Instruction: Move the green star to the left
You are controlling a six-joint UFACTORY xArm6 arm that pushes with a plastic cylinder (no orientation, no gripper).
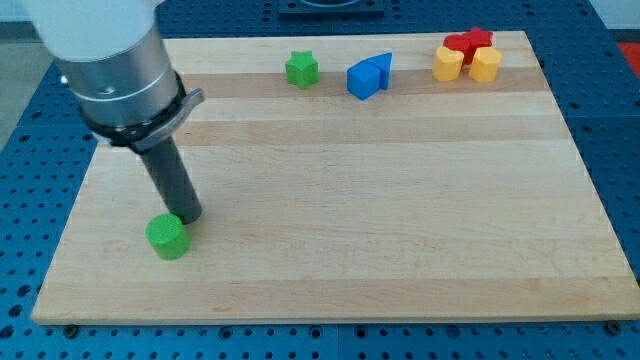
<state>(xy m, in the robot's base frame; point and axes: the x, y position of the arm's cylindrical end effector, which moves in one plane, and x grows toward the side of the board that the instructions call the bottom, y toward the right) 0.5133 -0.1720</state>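
The green star point(301, 69) sits near the view's top edge of the wooden board point(400, 200), slightly left of the board's centre line. It stands alone, not touching any other block.

Just to the star's right, with a small gap between, are two blue blocks point(369, 76) set close together: one squarish, one with a curved, wedge-like outline. Their exact shapes cannot be made out. Farther toward the view's right, near the top right corner, two red blocks lie against two yellow blocks point(466, 64); the four form one tight cluster. All these blocks lie to the star's right. The board surface to the star's left, along the top edge, carries no block up to the arm housing.

A green cylinder-like block point(168, 237) rests near the board's lower left, well apart from the star.

The arm enters from the view's top left. Its grey cylindrical housing point(115, 60) ends in a dark collar, from which the dark rod slopes down and rightward. My tip point(189, 217) stands on the board just beside the green cylinder-like block, at its upper right, touching or nearly touching it. The arm carries no claw, so there is no open or closed state to report.
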